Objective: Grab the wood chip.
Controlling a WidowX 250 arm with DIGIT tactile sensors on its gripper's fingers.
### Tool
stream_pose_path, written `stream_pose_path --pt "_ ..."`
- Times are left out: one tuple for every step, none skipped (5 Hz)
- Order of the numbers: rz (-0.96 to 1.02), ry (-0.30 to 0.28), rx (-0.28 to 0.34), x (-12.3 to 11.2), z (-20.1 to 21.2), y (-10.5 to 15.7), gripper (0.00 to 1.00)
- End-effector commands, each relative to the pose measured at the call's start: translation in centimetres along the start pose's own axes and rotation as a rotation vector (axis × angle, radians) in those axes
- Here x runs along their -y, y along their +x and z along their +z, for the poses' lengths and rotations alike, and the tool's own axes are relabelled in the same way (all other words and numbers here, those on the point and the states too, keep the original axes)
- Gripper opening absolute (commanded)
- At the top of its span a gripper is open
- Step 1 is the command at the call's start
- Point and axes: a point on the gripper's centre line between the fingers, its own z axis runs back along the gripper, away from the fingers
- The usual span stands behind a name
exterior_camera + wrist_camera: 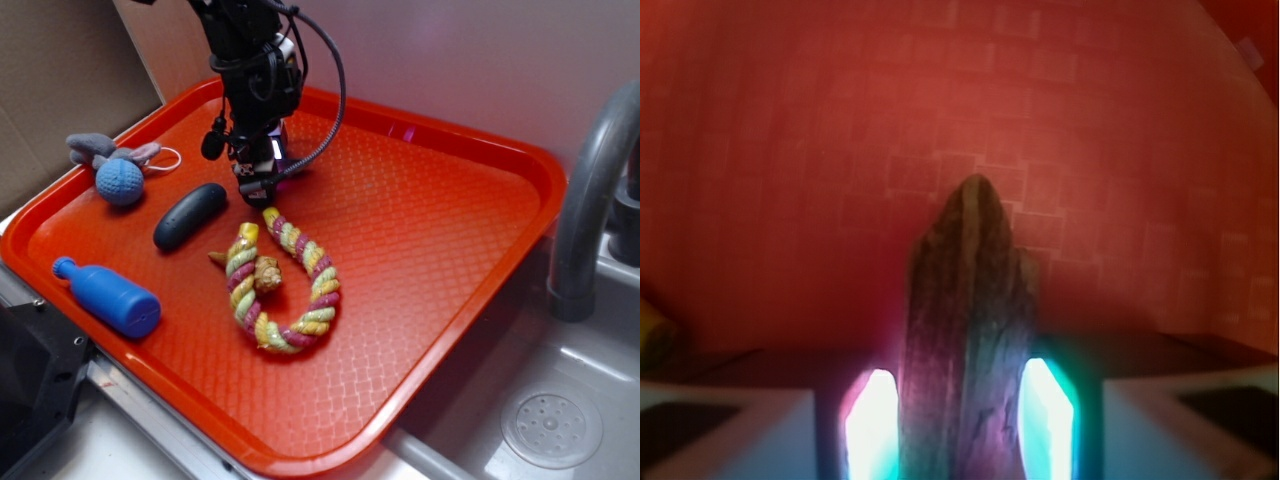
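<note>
The red tray point(450, 250) carries all items. The rope ring point(290, 290) lies at tray centre, with the blue bottle point(110, 297) at its 9 o'clock and the dark oblong object point(190, 215) at its 10 o'clock. The gripper point(262, 178) stands at the ring's 12 o'clock, clamped on the wood chip point(965, 340), which sits between its glowing pads point(872, 425), pointing to 12 o'clock in the wrist view.

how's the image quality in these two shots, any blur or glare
Wrist view: soft and red-tinted, the grey-brown streaky wood chip close up and blurry, glowing tool pads blown out white. Exterior view: sharper, mild sheen on the orange plastic tray, the black tool dark.
</note>
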Motion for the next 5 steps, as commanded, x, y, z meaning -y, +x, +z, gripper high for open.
stream_pose_path --pt "0.468 -0.107 0.059 1.8 10.8 -2.1 0.00" --pt "0.685 -0.120 0.112 2.7 15.7 -2.3 0.00" --pt "0.745 -0.083 0.148 3.4 20.7 -2.7 0.00" --pt "0.703 -0.028 0.180 3.5 21.1 -2.6 0.00" --pt "0.686 0.015 0.143 3.6 20.4 -2.2 0.00"
